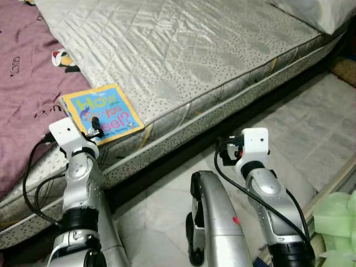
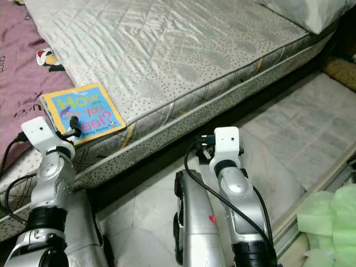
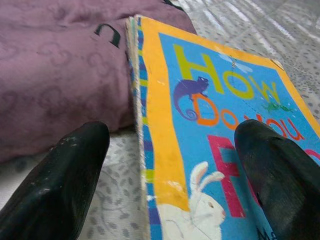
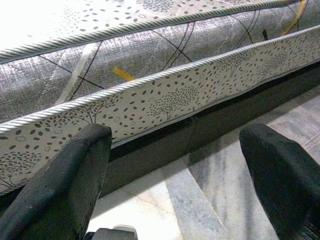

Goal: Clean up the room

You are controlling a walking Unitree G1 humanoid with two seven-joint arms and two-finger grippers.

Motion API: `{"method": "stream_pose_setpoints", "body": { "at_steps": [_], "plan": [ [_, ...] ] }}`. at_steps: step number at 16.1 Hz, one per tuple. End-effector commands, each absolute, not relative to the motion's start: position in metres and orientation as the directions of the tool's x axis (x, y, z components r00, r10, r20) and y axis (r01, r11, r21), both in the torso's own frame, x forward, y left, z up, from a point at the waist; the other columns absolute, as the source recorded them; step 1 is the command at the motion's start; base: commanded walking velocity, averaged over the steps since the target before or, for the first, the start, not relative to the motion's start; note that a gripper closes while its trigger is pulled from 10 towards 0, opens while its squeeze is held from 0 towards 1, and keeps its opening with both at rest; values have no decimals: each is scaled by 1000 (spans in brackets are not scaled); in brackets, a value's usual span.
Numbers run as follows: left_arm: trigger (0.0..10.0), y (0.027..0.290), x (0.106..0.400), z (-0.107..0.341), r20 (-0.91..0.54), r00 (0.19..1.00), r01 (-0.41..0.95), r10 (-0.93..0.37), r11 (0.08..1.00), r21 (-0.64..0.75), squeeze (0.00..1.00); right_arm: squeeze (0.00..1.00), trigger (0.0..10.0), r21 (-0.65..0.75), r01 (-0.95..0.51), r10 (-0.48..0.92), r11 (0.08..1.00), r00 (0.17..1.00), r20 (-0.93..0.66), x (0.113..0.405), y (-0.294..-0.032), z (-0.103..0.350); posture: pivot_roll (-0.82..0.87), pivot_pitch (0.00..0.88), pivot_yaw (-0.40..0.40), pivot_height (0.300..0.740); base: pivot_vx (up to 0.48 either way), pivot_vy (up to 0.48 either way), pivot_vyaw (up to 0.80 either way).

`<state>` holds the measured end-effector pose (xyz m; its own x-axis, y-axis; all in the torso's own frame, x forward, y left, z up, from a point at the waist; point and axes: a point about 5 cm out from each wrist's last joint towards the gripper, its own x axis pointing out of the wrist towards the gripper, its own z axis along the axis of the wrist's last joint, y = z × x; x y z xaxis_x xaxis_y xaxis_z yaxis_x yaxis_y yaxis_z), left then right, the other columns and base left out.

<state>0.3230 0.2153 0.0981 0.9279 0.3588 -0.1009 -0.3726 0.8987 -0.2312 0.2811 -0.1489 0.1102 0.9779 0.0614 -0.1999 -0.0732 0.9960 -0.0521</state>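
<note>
A thin picture book (image 1: 103, 114) with a blue cover and orange border lies flat near the mattress's (image 1: 183, 50) front edge, beside a purple blanket (image 1: 22, 83). My left gripper (image 3: 170, 200) is open and hovers just short of the book (image 3: 225, 125). One black finger (image 3: 65, 185) is over the mattress by the blanket and the other finger (image 3: 280, 170) is over the cover. The book's spine edge lies between them, and neither finger visibly touches it. My right gripper (image 4: 172, 200) is open and holds nothing. It is high over the floor, facing the mattress side (image 4: 150, 105).
A white pillow (image 1: 317, 11) lies at the mattress's far right corner. A pale green plastic bag (image 1: 336, 222) sits on the marble floor (image 1: 311, 122) at the lower right. A brown mat (image 1: 345, 69) lies by the bed's far end. There is a dark gap under the bed.
</note>
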Motion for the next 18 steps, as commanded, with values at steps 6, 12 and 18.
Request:
{"method": "stream_pose_setpoints", "body": {
  "at_steps": [6,12,18],
  "plan": [
    [10000,213,326,87,-139,931,-364,338,890,-275,0,0,10000,-75,-87,74,993,984,-164,283,-152,117,-167,124,-54,429,0,0,0],
    [10000,217,336,87,-167,940,-338,297,872,-353,0,0,10000,-78,-76,62,994,984,-165,287,-151,116,-169,119,-42,429,0,0,0],
    [0,204,335,79,-173,970,-235,172,854,-465,0,0,10000,-78,-69,56,995,987,-152,294,-148,117,-154,100,-35,429,0,0,0]
  ]
}}
